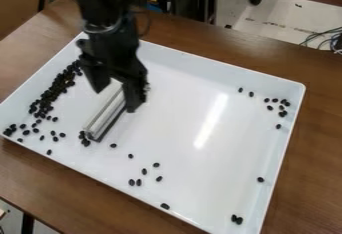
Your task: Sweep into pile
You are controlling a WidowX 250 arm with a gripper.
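Grip pale bar [105, 115] at upper end, as clamped in claw [116, 100]; likely stiff, light. Push dark beans [48, 96] gently; likely slippery

Looks down at a slant on a glossy white rectangular tray [180, 113] on a brown wood-look table [317, 153]. Shows a black two-finger gripper [115, 100] over the tray's left part, clamped on a long, narrow grey-and-white bar [105, 115]. Also shows small oval black beans [50, 95], crowded along the left wall, scattered near the lower edge and loosely grouped near the upper-right corner.
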